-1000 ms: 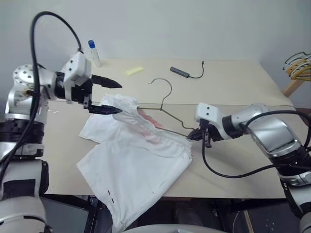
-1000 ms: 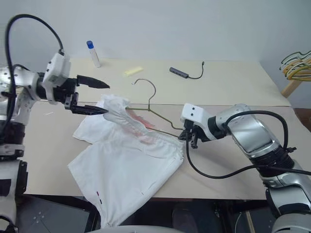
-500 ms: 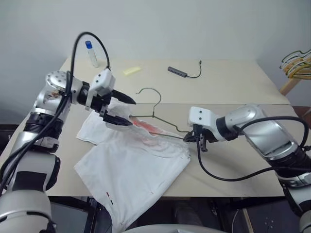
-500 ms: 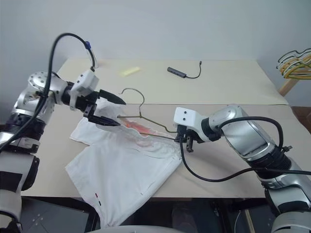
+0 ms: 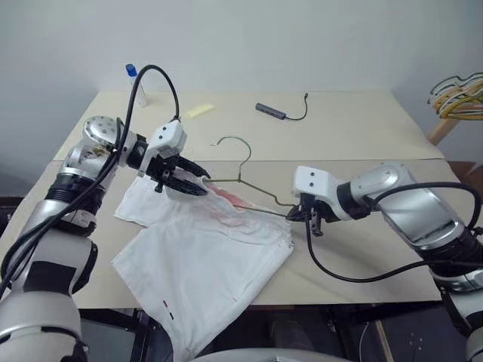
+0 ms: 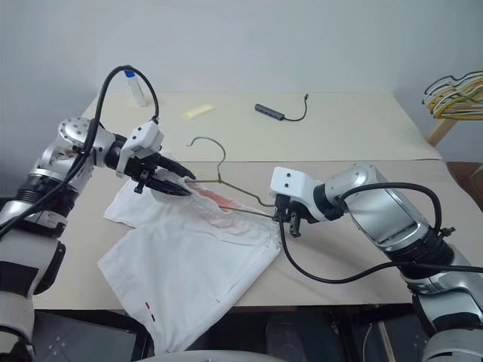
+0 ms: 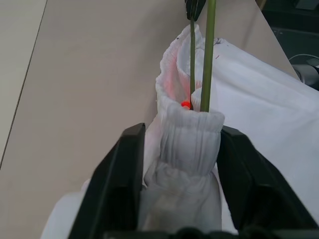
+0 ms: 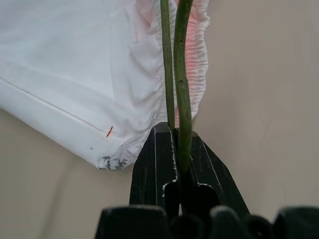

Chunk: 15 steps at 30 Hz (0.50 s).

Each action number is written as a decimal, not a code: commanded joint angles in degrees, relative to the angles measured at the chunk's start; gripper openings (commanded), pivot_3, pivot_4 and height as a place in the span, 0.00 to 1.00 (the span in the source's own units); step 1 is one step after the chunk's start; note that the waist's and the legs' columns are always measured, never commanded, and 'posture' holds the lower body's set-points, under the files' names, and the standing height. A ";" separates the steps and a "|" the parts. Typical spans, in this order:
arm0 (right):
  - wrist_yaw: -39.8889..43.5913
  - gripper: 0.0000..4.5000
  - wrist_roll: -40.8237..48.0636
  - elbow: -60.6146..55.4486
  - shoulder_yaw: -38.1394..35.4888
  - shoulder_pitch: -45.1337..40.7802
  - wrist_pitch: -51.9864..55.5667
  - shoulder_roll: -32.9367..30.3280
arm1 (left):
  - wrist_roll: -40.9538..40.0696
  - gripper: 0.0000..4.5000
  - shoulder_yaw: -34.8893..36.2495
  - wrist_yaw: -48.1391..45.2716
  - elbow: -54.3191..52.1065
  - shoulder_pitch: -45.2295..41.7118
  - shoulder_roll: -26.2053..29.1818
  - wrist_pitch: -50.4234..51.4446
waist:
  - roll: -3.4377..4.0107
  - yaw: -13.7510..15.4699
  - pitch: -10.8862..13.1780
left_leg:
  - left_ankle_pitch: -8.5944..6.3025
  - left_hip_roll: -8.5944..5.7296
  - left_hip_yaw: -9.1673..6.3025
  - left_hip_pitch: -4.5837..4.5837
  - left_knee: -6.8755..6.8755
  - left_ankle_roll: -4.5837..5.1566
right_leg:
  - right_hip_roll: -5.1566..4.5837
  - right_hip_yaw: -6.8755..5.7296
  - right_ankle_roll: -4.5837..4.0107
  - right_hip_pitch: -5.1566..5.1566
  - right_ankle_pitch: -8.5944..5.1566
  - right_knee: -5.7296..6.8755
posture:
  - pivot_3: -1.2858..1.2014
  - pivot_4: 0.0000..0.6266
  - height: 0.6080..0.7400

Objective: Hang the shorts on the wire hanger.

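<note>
Left eye view: beige table [image 5: 362, 128] seen from above, both arms reaching in over it.
Shorts [image 5: 204, 264]: white, spread flat on the near half of the table, one leg hanging over the front edge; gathered waistband raised at the far end, pink stain beside it.
Wire hanger [image 5: 249, 175]: thin olive-grey wire, hook curving up past the waistband, lower end running into the waistband opening.
Left gripper [image 7: 182, 164]: 2 black fingers open around a bunched fold of the waistband, cloth not yet pinched between them, hanger wires rising just beyond the fold.
Right gripper [image 8: 180, 164]: clamped tight on the hanger's wire at the shoulder end, 2 wire strands running out from between the fingers toward the waistband.
Relation: grippers well apart, shorts' waistband stretched between them along the hanger.
Far table edge: bottle with blue cap [image 5: 133, 79], yellow slip [image 5: 199, 110], dark adapter with cable [image 5: 275, 112].
Right of the table: bunch of yellowish hangers [image 5: 456, 94] on a rack.
</note>
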 commanded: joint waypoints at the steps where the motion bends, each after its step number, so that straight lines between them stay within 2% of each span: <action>1: -0.22 0.00 -0.23 -1.19 -1.06 -0.91 0.09 -0.58 | -0.43 0.22 -0.18 -0.16 -0.19 -2.05 0.78 -1.60 | 0.00 -0.02 0.00 | 0.00 0.00 0.00 0.00 0.00 0.00 | 0.00 0.00 0.00 0.00 0.00 0.01 | 0.51 0.00 1.00; 3: -0.21 0.00 -0.19 -1.09 -1.11 -1.04 -0.03 -0.47 | -0.21 0.08 -0.46 -0.16 -0.01 -1.96 0.98 -1.99 | 0.00 0.02 0.00 | 0.00 0.00 -0.01 0.00 0.00 0.00 | 0.00 0.00 0.00 0.00 0.00 0.01 | 0.51 0.00 1.00; 5: 0.15 0.00 0.42 -1.01 -1.54 -1.28 -0.09 -0.26 | 0.50 0.01 0.45 -0.16 0.55 -1.81 0.49 -2.28 | 0.00 0.07 0.00 | 0.00 0.00 -0.01 0.00 0.00 0.00 | 0.00 0.00 0.00 0.00 0.00 0.01 | 0.51 0.00 1.00; 8: -0.45 0.00 0.99 -0.89 -2.93 -1.01 -1.35 0.68 | 3.25 0.01 3.49 0.00 1.94 -1.81 -1.21 -3.63 | 0.00 0.10 0.00 | 0.00 -0.01 -0.01 -0.01 0.03 0.00 | 0.00 0.00 0.00 0.00 0.00 0.02 | 0.51 0.00 1.00; 11: -4.17 0.00 -2.87 -0.70 -3.33 1.65 -10.02 1.12 | 4.45 0.01 5.17 -0.16 1.79 -1.61 -1.65 -4.96 | -0.02 0.13 -0.01 | 0.00 0.00 -0.01 -0.01 0.07 0.00 | 0.00 -0.01 0.00 0.00 0.00 0.05 | 0.51 0.00 1.00; 13: -4.96 0.00 -3.63 -0.17 -3.27 2.70 -11.30 1.34 | 4.85 0.01 6.13 -0.16 1.36 -1.51 -1.75 -5.09 | -0.02 0.12 -0.01 | 0.00 -0.01 -0.01 -0.02 0.08 0.00 | -0.01 -0.01 0.01 -0.01 0.00 0.07 | 0.51 0.00 1.00; 14: -4.63 0.13 -3.54 -0.38 -3.41 3.32 -11.91 1.15 | 4.93 0.01 6.37 -0.16 1.13 -1.48 -1.66 -5.10 | -0.02 0.11 -0.01 | 0.00 -0.02 0.01 -0.02 0.08 0.00 | -0.01 0.00 0.01 0.00 0.00 0.08 | 0.51 0.00 1.00; 15: -4.44 0.18 -3.27 -0.62 -3.74 3.80 -12.02 1.09 | 4.98 0.01 6.68 -0.16 0.94 -1.46 -1.56 -5.19 | -0.02 0.13 -0.01 | 0.00 -0.02 0.01 -0.03 0.09 0.00 | -0.01 0.00 0.01 -0.01 0.00 0.10 | 0.51 0.00 1.00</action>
